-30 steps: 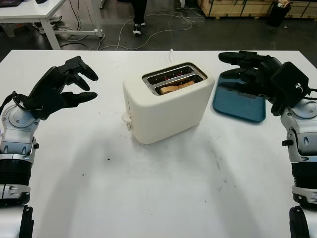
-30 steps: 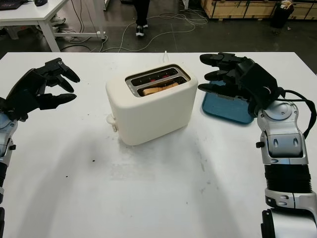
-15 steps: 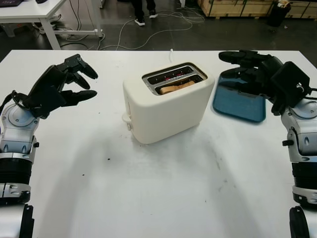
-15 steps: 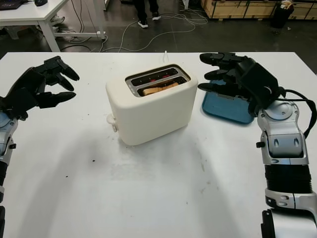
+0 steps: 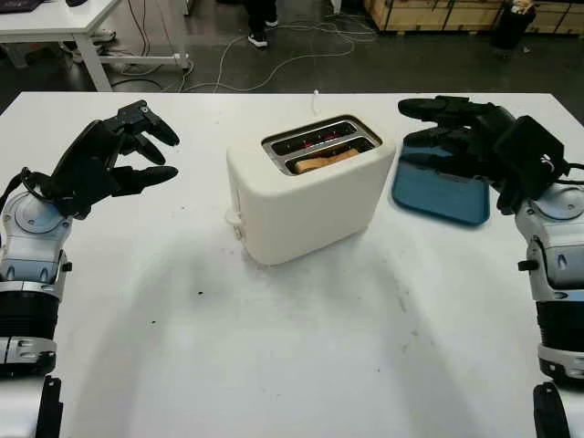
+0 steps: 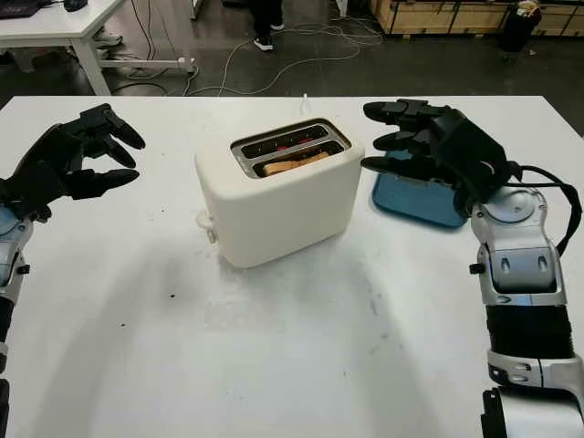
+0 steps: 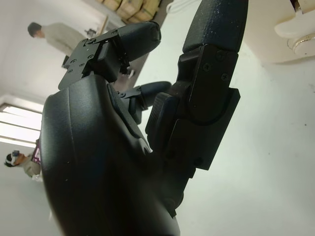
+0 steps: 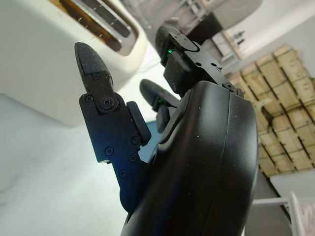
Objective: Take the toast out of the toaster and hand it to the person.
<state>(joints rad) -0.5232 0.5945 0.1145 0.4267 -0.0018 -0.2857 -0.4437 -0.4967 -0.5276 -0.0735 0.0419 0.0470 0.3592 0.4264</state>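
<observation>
A cream two-slot toaster [image 5: 306,187] stands mid-table. A slice of toast [image 5: 324,161] sits low in its nearer slot; the far slot glows red inside. My right hand [image 5: 436,137] hovers open just right of the toaster, above the blue tray, fingers pointing toward the toaster. My left hand [image 5: 137,151] is open and raised over the table well left of the toaster. The toaster's corner [image 8: 54,73] appears beyond my right hand's fingers in the right wrist view.
A blue tray [image 5: 440,190] lies on the white table [image 5: 292,347] right of the toaster, partly under my right hand. A person's feet [image 5: 258,27] show on the floor beyond the far edge, among cables. Another white table [image 5: 55,23] stands back left.
My right hand has shifted slightly left toward the toaster. The person's feet moved a little on the floor. My left hand barely moved.
</observation>
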